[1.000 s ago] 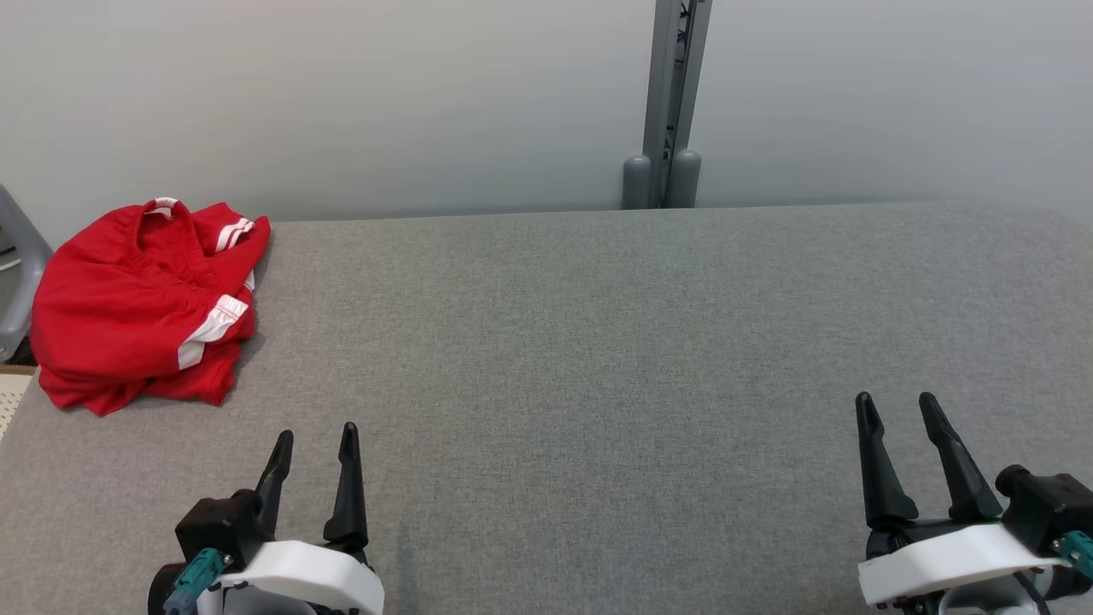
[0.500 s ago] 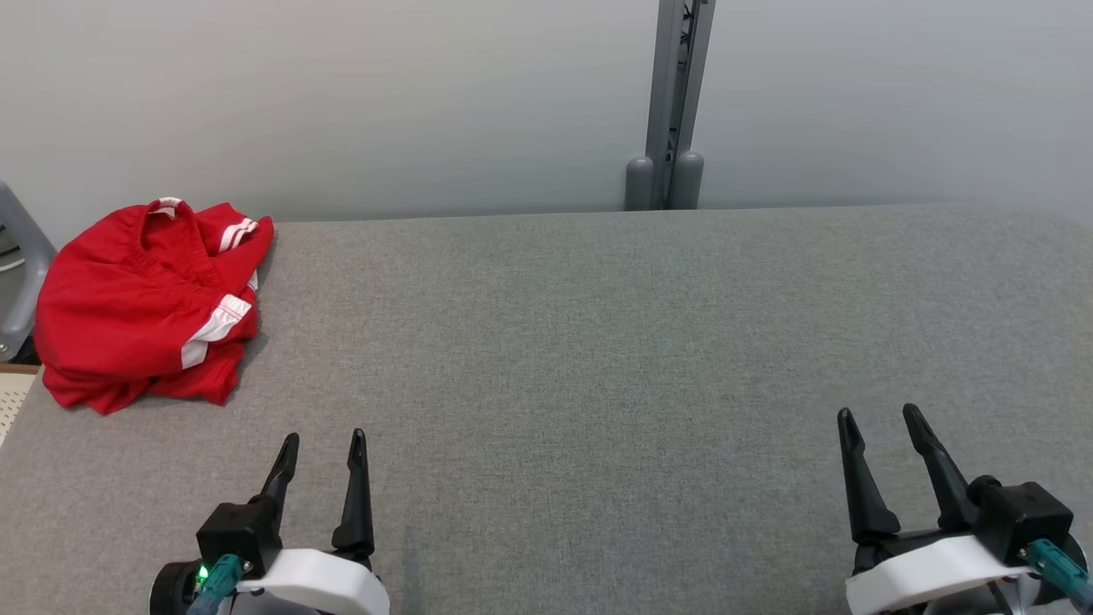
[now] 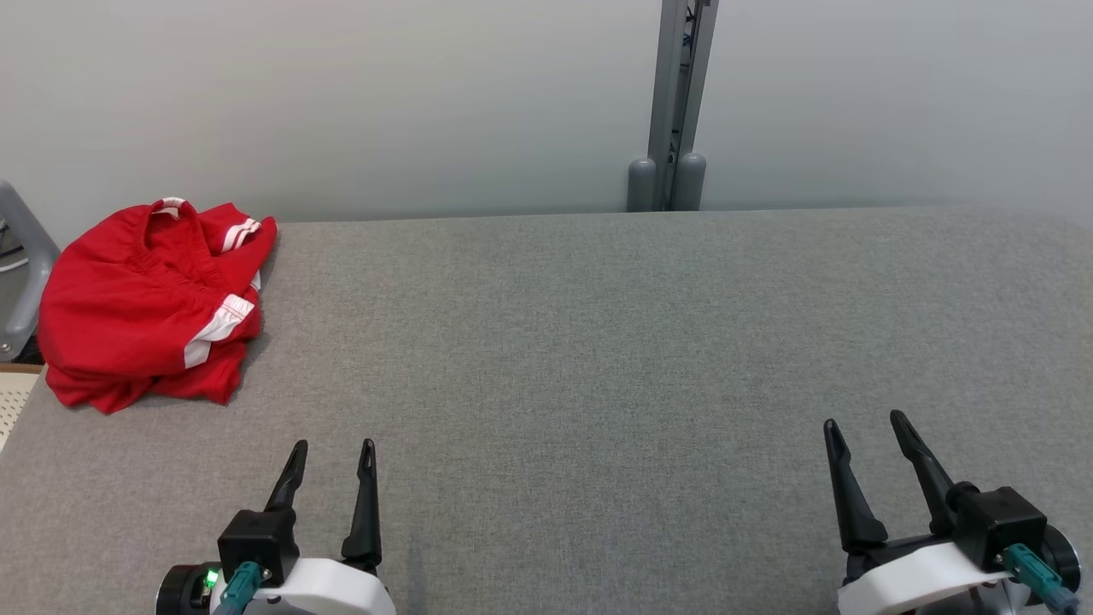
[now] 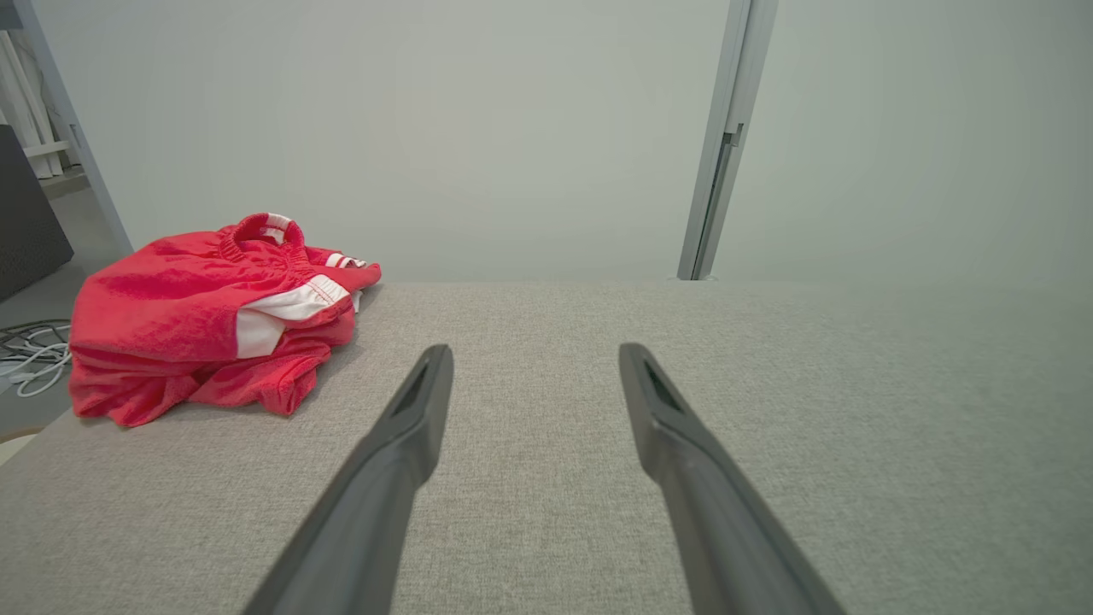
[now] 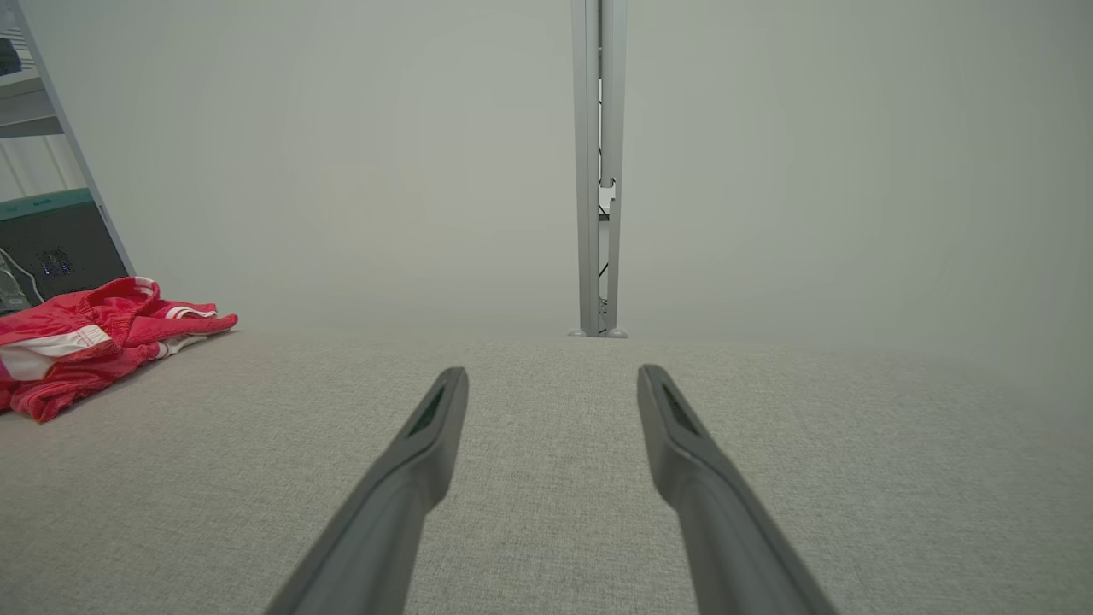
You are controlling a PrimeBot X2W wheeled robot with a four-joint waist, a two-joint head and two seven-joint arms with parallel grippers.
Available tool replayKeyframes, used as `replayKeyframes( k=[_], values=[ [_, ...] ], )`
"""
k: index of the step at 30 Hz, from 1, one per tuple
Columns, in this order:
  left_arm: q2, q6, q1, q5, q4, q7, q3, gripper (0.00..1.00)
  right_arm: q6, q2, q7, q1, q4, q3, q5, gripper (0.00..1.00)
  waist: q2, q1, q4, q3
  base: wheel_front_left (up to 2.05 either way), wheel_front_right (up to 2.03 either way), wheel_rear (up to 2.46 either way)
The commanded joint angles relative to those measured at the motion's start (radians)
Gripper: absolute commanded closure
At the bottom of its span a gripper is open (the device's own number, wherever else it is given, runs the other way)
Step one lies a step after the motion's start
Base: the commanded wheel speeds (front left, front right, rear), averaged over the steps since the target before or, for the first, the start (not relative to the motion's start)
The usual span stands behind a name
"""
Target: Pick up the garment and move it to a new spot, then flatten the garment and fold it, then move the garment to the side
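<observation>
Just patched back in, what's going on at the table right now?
Nothing is being handled at this moment. The red garment lies in a bunched, roughly folded pile at the far left corner of the grey table, partly over its edge. The left tool and right tool are both open and hold nothing, low at the near side of the table and well apart from the garment. The left tool is the nearer one to it.

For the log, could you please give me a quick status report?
Left gripper and right gripper open, empty. Red garment bunched on table, far-left corner, untouched. Nothing between it and left gripper.
</observation>
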Motion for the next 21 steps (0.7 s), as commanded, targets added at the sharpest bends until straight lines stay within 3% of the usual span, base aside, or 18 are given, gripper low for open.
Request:
replayKeyframes(
  k=[1,21],
  values=[
    [0.005,0.002,-0.005,0.0,0.002,-0.002,0.002,0.0,0.002,-0.009,-0.008,-0.009,0.002,0.0,0.002,0.0,0.0,0.0,0.0,0.0,0.0,0.0,0.0],
    [0.005,-0.003,-0.016,-0.008,0.027,-0.002,0.005,0.0,0.002,-0.008,-0.008,-0.011,0.007,-0.004,0.004,0.0,0.0,0.0,0.002,0.001,0.0,0.0,0.0]
  ],
)
